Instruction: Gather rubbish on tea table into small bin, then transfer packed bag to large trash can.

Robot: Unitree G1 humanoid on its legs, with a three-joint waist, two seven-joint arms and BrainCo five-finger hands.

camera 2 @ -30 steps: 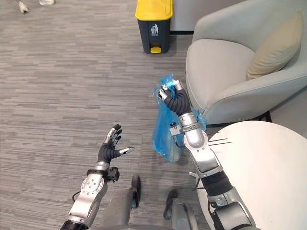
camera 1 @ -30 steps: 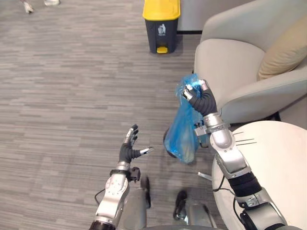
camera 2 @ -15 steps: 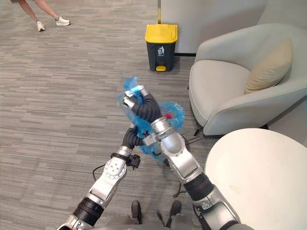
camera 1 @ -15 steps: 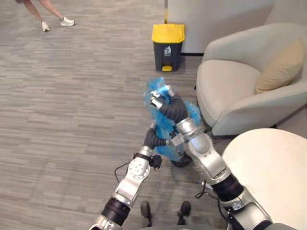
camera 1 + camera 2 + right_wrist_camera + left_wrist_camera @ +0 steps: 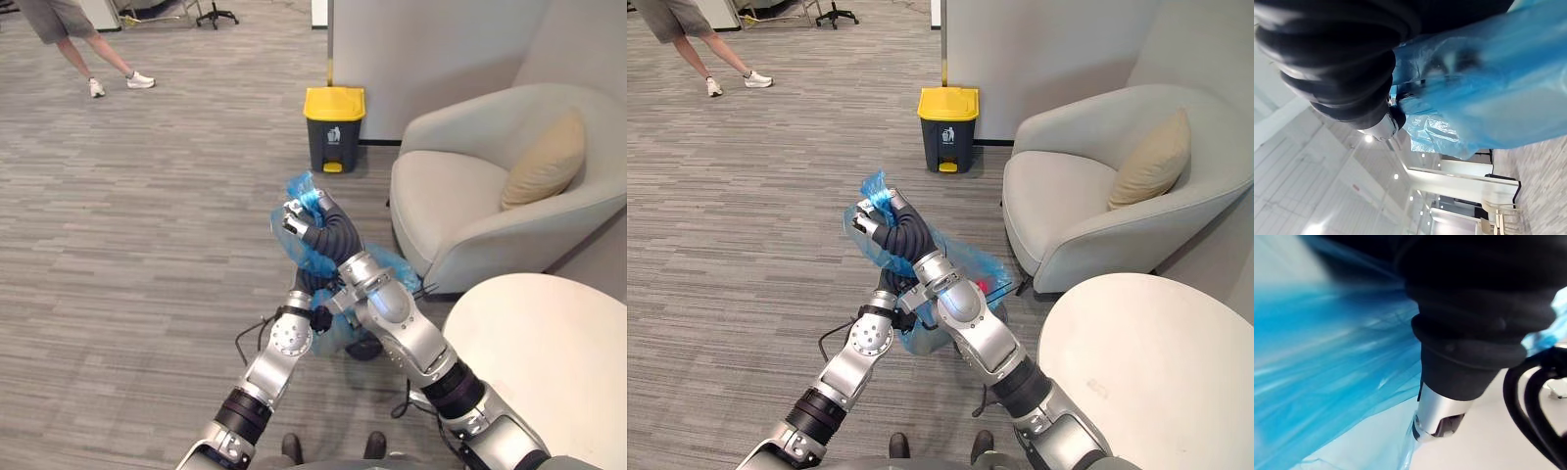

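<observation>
Your right hand (image 5: 306, 217) clenches the crinkled blue plastic bag (image 5: 394, 267) by its bunched neck; your left hand (image 5: 305, 286) sits behind it, grip untellable. Open ribbed carpet (image 5: 147, 225) lies between you and the yellow-lidded trash can (image 5: 334, 127).

Blue bag (image 5: 970, 259) crumpled, hanging; yellow-lidded trash can (image 5: 334, 129) upright, well apart

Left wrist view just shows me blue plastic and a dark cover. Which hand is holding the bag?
Observer: The right hand grips the blue bag by its bunched top, held up off the floor.
Operator: Where's the big trash can?
Observer: The yellow-lidded trash can stands ahead on the floor by the wall, left of the armchair.
Operator: Anyone in the way?
Observer: A person is far off to the left, well clear of the line to the can.
</observation>
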